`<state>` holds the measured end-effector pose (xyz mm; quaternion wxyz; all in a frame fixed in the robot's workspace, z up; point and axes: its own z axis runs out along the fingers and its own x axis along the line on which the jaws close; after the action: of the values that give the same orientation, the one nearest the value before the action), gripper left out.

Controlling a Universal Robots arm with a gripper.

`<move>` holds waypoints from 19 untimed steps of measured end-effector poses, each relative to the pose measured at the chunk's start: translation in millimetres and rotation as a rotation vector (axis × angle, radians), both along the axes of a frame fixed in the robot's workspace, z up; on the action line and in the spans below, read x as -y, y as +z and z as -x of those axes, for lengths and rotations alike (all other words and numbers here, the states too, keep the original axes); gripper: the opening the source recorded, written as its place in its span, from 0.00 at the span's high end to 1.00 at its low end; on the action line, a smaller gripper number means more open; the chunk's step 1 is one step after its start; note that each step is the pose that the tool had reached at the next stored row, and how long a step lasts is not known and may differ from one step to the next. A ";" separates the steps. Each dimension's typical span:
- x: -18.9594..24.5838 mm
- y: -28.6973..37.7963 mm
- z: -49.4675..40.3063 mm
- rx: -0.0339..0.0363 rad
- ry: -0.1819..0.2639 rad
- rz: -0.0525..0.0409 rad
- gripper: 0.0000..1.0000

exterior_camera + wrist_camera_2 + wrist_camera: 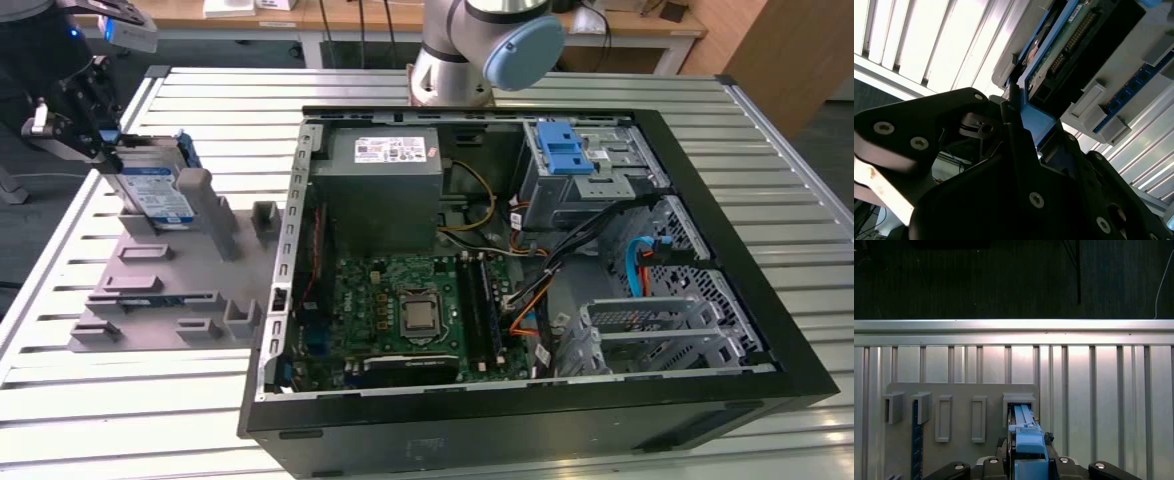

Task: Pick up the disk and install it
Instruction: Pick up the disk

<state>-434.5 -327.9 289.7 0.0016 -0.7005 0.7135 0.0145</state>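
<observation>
Blue plastic frames the disk [150, 188], which stands on edge in a slot of the grey holder [160, 295] at the upper left of the exterior view, well apart from the open computer case [534, 435] in the middle of the frame. The pincer [107, 142] is at the disk's upper edge, and in the second wrist view its fingers [1012, 112] look clamped on the blue bracket from both sides. The pick-up step is in hand, with the disk not yet out of its slot. Freeing it calls, I judge, for a straight pull along the slot so the bracket does not bind. The bench [80, 410] is pale ribbed metal. Wooden furniture [641, 40] stands beyond it, and the first wrist view shows dark floor [1004, 280].
</observation>
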 end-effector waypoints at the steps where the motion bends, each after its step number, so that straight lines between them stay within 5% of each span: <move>1: 0.0 0.0 0.0 0.0000 0.000 0.0000 0.63; 4: 0.0 -0.1 0.0 0.0002 0.000 0.0001 0.56; 19: -0.2 -0.1 -1.8 0.0000 -0.011 0.0014 0.56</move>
<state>-432.6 -327.6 289.6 0.0012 -0.6965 0.7175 0.0140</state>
